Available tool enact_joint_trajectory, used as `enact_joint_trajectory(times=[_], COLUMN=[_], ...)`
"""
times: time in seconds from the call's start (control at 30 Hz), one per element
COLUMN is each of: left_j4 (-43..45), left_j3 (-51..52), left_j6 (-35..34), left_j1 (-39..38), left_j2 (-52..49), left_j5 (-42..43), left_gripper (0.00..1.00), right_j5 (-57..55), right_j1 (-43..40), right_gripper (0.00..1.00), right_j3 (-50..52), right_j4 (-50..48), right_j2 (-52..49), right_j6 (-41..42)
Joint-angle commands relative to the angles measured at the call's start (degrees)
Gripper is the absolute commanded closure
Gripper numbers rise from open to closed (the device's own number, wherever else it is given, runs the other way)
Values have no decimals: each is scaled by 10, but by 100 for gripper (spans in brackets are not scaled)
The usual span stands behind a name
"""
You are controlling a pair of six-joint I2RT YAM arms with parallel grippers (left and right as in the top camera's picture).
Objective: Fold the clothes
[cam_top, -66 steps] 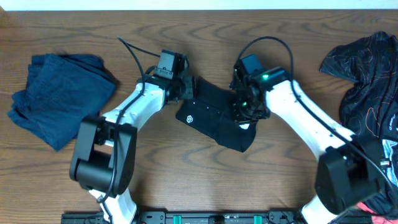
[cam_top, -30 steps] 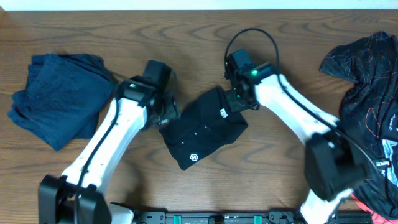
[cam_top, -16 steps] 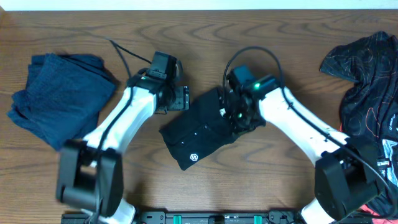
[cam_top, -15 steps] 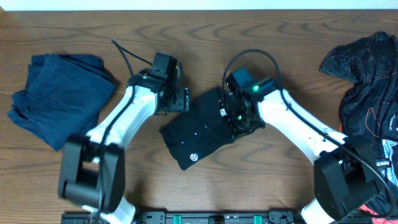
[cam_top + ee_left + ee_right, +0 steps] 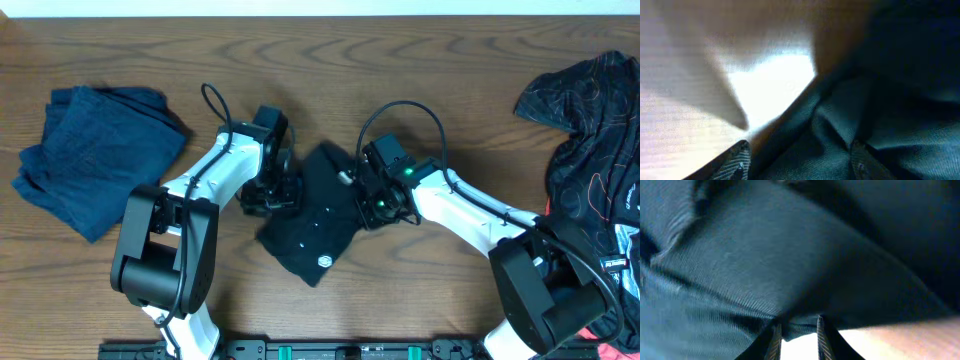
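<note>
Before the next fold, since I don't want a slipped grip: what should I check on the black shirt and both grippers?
1. Does the right gripper pinch the black shirt? Ok: its fingers are nearly closed on a hem.
2. Does the left gripper hold the shirt? Not ok: its fingers are wide apart with cloth lying between them.
3. Does the shirt lie flat? Not ok: it is rumpled and skewed between the arms.
4. Does the logo face up? Ok.
5. Are the blue garments and the swirl-lined garment apart from the shirt? Ok.
</note>
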State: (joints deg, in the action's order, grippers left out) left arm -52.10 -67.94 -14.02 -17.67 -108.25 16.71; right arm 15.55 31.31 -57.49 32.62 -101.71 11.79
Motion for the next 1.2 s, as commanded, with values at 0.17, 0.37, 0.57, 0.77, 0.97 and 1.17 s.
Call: enact_joint_trajectory(times=[0.17,0.37,0.57,0.77,0.97,1.17], left_j4=[-33,-7,42,66,83,103], left_j3=[1,1,1,2,2,2], left_j6=[-43,-63,-9,79,113,120], left_j1=[8,61,102,103,103,102], left_j2=[9,94,184,172,100,21], left_j5=[6,6,62,150,176,189], left_gripper=[39,38,23,14,14,14], right_j5=[-72,-72,-73,-72,-77,-86], right_j1=[-32,-38,-38,-38,-38,-40], right_gripper=[76,73,69,67,65,65], right_j3=[-10,-11,-11,-11,-11,-11], right_j4=[-101,-72,-64,-57,-38,-29], right_j2=[-13,-13,-13,-13,-13,-13], right_j6=[-23,-39,-42,-42,-42,-42])
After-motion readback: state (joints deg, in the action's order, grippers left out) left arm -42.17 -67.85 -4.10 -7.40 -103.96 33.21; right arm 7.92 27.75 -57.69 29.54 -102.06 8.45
